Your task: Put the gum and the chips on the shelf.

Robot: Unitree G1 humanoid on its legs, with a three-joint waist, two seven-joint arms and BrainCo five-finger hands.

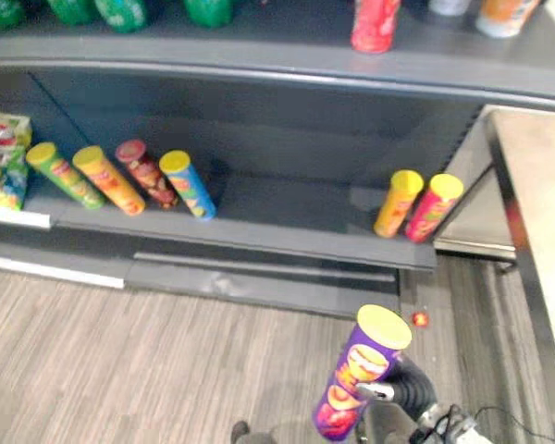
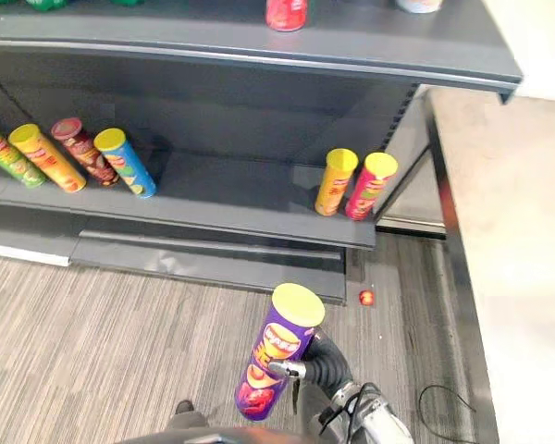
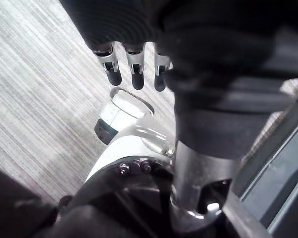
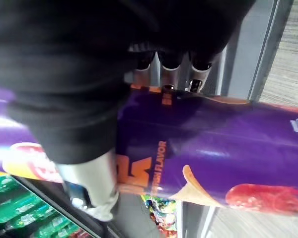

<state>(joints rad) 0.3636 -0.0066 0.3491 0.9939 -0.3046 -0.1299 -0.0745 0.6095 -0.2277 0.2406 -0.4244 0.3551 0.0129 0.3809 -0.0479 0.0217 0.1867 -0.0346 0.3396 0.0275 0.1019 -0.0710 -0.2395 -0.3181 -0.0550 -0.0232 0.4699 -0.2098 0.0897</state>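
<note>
Chips can (image 1: 363, 379) near upright, top tilted rightward

We note the purple chips can (image 2: 279, 351), slightly tilted, in the right hand (image 2: 287, 369); a yellow can (image 2: 337, 182) and a pink can (image 2: 371, 186) stand side by side on the grey shelf (image 2: 231, 196).

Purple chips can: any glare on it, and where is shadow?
Right wrist view: a pale sheen along the purple chips can, darker under the right robot hand. Left eye view: no glare on it; the lower shelf lies shaded beneath the upper shelf.
</note>
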